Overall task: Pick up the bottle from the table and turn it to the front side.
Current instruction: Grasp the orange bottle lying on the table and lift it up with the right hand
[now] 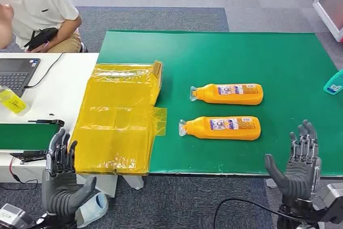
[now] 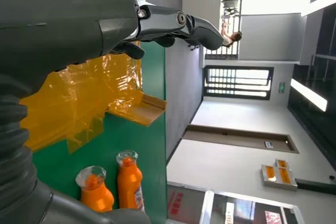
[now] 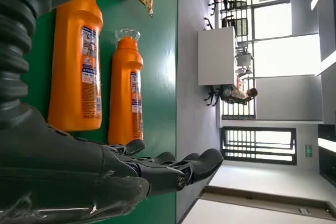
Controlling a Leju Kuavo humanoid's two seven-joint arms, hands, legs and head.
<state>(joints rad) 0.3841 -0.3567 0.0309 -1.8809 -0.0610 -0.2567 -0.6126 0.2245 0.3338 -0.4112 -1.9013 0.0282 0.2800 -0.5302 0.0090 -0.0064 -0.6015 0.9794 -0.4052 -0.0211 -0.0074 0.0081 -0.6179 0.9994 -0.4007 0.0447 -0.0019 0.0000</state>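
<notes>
Two orange bottles lie on their sides on the green table (image 1: 243, 52), clear caps pointing left. The nearer bottle (image 1: 222, 127) sits close to the front edge, the farther bottle (image 1: 228, 94) just behind it. Both also appear in the left wrist view (image 2: 94, 189) (image 2: 129, 180) and the right wrist view (image 3: 77, 61) (image 3: 126, 90). My right hand (image 1: 297, 164) is raised at the front right, off the table edge, fingers spread and empty, right of the nearer bottle. My left hand (image 1: 61, 178) is up at the front left, open and empty, well away from the bottles.
A crumpled yellow plastic sheet (image 1: 117, 119) covers the table's left end. A white desk (image 1: 60, 87) to the left holds a laptop (image 1: 16, 73) and a yellow bottle (image 1: 12, 101); a person (image 1: 36, 9) crouches behind it. A teal object (image 1: 335, 83) lies at the far right edge.
</notes>
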